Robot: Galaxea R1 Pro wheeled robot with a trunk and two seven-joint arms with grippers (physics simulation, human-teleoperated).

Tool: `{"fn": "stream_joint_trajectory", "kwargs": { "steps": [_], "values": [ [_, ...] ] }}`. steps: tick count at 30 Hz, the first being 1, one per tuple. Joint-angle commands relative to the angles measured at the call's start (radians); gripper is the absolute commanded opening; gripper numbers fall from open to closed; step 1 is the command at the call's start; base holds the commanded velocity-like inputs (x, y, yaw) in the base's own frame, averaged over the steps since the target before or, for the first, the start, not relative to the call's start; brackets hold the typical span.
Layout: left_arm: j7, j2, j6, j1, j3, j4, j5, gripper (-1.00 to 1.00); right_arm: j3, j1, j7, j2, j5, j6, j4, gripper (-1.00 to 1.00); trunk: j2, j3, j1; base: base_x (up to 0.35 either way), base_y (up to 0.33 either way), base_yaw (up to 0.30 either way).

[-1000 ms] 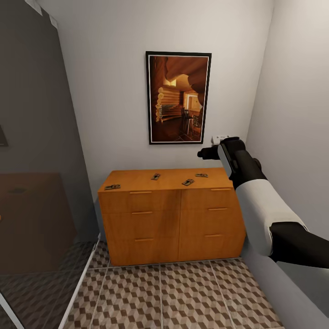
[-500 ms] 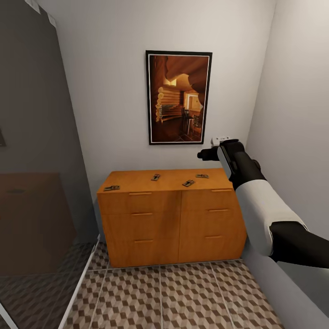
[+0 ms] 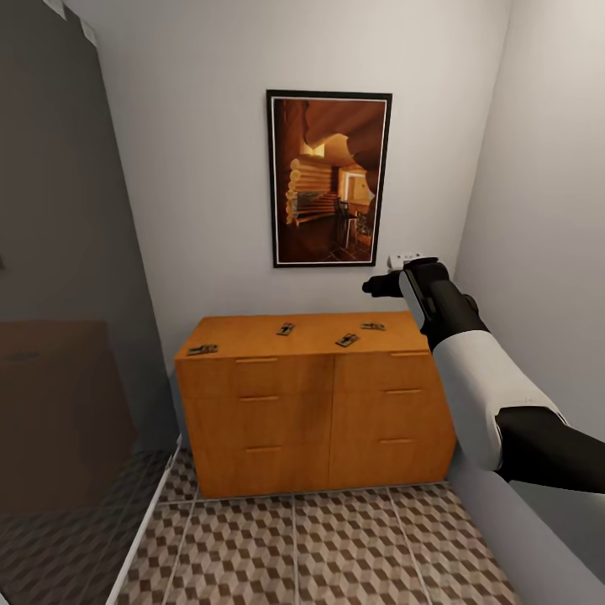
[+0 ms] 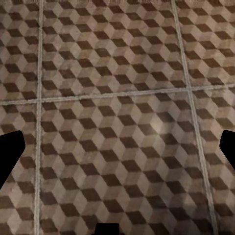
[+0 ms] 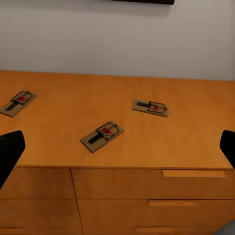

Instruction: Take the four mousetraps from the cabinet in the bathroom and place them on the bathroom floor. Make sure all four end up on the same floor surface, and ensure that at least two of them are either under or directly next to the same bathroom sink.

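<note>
Four mousetraps lie on the cabinet (image 3: 311,336) top: one at the left front corner (image 3: 202,349), one toward the back (image 3: 286,328), one near the front edge (image 3: 346,339), one at the right (image 3: 372,326). Each is small, the wire parts hard to make out, and no writing is legible. The right gripper (image 3: 374,286) hangs above the top's right end, fingers wide apart, holding nothing. The left gripper (image 4: 117,152) is spread too, over the bathroom floor (image 4: 117,98). A framed picture (image 3: 328,178) hangs above.
</note>
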Motion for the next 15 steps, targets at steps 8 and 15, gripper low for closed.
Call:
{"fn": "stream_joint_trajectory", "kwargs": {
  "steps": [8, 15],
  "values": [
    [0.001, 0.0, -0.003, -0.001, 0.0, 0.0, -0.001, 1.0, 0.0, -0.001, 0.007, -0.001, 0.01, -0.007, 0.023, 1.0, -0.001, -0.001, 0.0, 0.14, -0.107, 0.0],
    [0.001, 0.0, -0.003, -0.001, 0.001, 0.001, -0.001, 1.0, 0.0, -0.001, 0.007, 0.0, 0.01, -0.063, 0.078, 1.0, -0.001, -0.001, 0.0, 0.181, -0.148, 0.0]
  ]
}}
